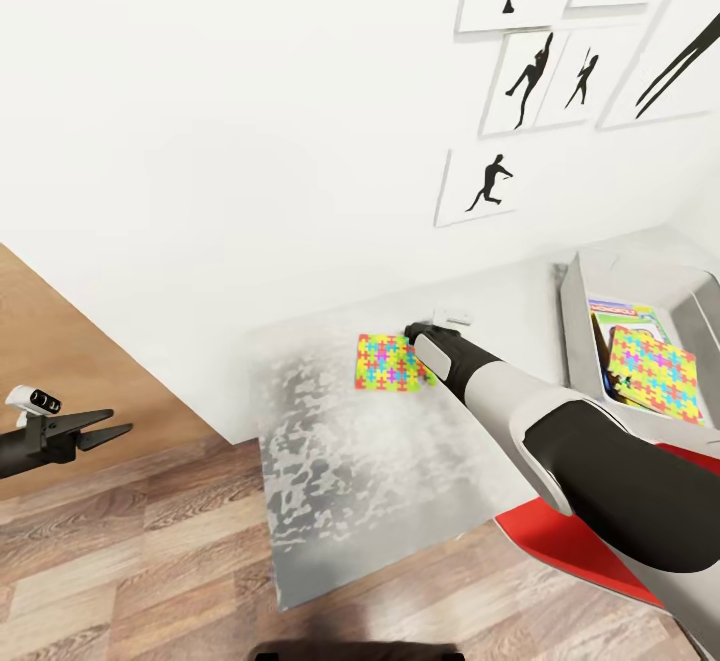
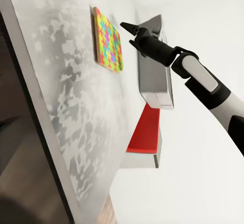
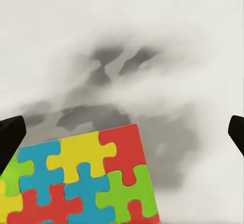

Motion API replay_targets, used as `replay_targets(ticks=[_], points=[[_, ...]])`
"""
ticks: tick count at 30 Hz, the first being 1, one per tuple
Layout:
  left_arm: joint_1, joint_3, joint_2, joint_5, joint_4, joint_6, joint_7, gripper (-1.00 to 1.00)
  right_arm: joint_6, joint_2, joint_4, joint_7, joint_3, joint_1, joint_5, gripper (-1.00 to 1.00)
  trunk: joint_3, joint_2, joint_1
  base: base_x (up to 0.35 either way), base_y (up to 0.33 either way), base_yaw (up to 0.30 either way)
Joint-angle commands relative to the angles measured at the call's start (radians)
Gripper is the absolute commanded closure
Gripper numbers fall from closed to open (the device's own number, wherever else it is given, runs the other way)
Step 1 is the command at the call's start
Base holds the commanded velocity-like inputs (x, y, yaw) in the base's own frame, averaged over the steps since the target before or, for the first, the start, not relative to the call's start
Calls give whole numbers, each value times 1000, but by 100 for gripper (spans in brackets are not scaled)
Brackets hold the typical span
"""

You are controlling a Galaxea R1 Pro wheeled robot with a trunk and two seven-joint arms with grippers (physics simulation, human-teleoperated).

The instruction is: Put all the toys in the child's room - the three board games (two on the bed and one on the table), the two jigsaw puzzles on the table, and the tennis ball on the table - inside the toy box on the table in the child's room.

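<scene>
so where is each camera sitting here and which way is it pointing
Head view: from the robot's head, looking down over the table, the jigsaw puzzle and the toy box; the right gripper and left gripper show.
Left wrist view: from the left arm, looking sideways across the table at the puzzle and the right gripper.
Right wrist view: close above the tabletop, between dark fingertips, puzzle corner below.
All three share the puzzle.
</scene>
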Motion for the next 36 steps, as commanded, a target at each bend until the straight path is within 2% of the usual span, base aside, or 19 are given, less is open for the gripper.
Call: replay_targets(ticks=[1, 36], points=[[0, -1, 1, 1, 0, 11, -3, -100, 8, 0, -1, -6, 7, -1, -2, -100, -2, -2, 1, 0, 74, 0], [0, 0, 0, 2, 0, 11, -3, -100, 9, 0, -1, -5, 7, -1, -2, -100, -2, -2, 1, 0, 5, 0]])
